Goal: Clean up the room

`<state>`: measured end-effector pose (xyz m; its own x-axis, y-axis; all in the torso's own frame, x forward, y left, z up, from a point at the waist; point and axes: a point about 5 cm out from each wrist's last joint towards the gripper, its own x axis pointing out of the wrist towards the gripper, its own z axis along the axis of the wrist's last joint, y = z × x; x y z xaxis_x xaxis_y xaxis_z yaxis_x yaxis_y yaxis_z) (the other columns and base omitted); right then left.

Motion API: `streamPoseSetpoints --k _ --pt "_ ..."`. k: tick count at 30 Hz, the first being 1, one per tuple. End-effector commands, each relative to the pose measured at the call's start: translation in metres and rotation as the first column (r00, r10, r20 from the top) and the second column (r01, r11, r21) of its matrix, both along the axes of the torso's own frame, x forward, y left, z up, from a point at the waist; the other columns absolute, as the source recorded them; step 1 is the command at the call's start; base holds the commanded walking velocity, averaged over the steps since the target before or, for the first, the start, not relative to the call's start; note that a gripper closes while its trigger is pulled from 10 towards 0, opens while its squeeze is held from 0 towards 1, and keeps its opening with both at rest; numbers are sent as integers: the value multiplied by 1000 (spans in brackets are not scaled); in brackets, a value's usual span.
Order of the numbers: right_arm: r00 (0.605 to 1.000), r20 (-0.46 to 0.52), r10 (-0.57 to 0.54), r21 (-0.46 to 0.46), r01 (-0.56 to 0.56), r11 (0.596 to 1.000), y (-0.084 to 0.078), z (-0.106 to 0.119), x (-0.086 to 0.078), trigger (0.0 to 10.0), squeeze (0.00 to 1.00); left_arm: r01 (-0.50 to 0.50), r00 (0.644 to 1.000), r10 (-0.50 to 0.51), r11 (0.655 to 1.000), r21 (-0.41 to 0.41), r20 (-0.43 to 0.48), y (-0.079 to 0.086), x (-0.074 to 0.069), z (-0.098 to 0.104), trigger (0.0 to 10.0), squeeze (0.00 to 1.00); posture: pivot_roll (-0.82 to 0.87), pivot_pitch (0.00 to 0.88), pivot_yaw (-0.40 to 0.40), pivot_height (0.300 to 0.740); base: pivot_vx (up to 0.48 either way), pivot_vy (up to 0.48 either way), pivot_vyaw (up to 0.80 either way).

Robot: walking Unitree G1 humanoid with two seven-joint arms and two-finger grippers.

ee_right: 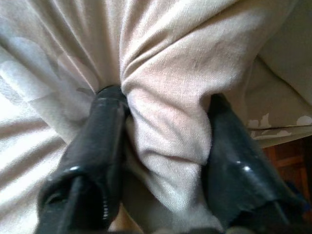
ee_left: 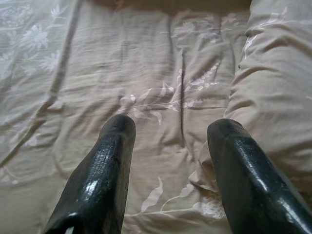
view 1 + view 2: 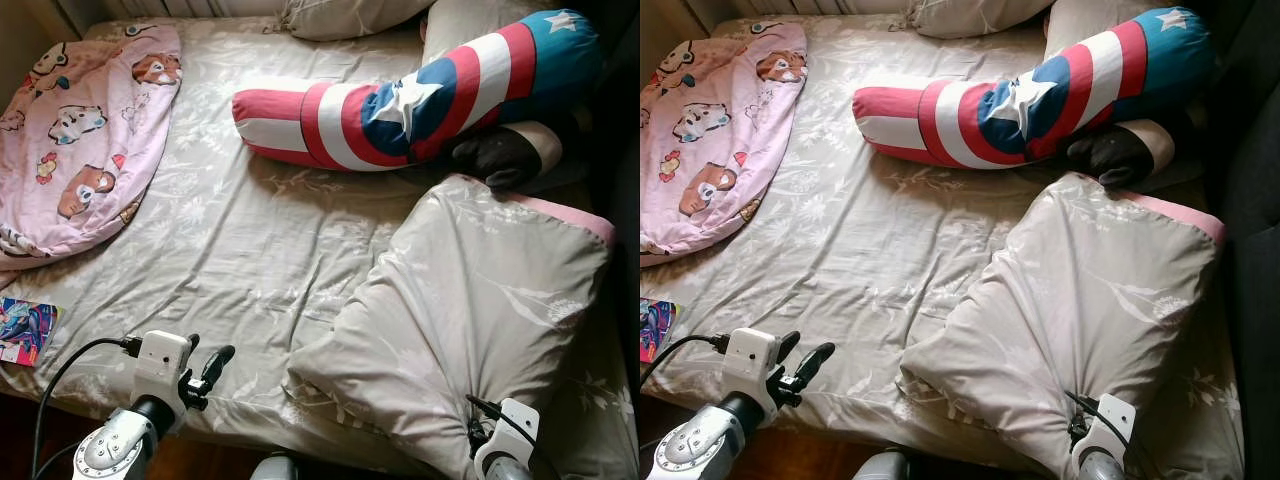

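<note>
The beige duvet [image 3: 470,320] lay bunched on the bed [image 3: 230,250], just below the striped bolster [image 3: 410,95]. The right claw [image 1: 163,146] pinched a gathered fold at the duvet's near corner. The left claw [image 3: 205,372], fingers spread, hovered over the sheet beside the duvet's near left edge.

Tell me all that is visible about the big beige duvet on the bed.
The duvet is beige cloth with a faint pale leaf print and a pink edge at its far corner. It lies bunched and creased on the robot's right side of the bed, over a sheet of the same print. Its near end narrows to a gathered fold, and the right gripper is shut on that fold. The striped bolster lies just beyond it.
</note>
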<state>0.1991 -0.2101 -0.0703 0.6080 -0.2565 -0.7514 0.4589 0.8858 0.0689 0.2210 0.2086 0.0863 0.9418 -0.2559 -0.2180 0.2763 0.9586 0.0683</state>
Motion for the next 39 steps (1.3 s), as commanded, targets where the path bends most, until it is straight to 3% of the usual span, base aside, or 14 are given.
streamPoseSetpoints --k 1,9,20,25,30,37,38,39 --pt "977 -214 19 95 2 996 24 -29 -49 0 0 -16 999 16 1000 11 -41 3 -4 -10 10000 0 195 305 134 740 0 0 0" --pt "987 -159 -5 105 22 994 19 -24 -39 0 0 -13 999 13 1000 -15 -32 -8 5 -14 10000 0 173 279 117 740 0 0 0" --pt "993 -121 -2 120 16 993 21 -23 -37 0 0 -15 1000 14 999 -51 -18 -19 17 -20 10000 0 149 248 89 740 0 0 0" --pt "1000 -9 0 124 1 992 18 -12 -17 0 0 -44 999 43 996 -73 -12 -21 26 -26 10000 0 115 206 55 740 0 0 0" --pt "997 79 1 89 -8 996 7 -1 -1 0 0 -74 997 74 992 -98 -10 -28 35 -32 10000 0 80 150 14 740 0 0 0" --pt "994 104 -10 32 7 999 -7 4 -1 0 0 -104 995 103 988 -116 -11 -31 37 -40 10000 0 72 125 -10 740 0 0 0" --pt "995 102 -12 29 9 1000 -8 3 -2 3216 0 -109 994 108 987 -117 -12 -31 36 -41 10000 0 70 124 -13 740 0 0 0" --pt "995 102 -12 29 9 1000 -8 3 -2 3216 0 -111 994 111 987 -118 -12 -30 37 -41 10000 0 70 124 -13 740 0 0 0"
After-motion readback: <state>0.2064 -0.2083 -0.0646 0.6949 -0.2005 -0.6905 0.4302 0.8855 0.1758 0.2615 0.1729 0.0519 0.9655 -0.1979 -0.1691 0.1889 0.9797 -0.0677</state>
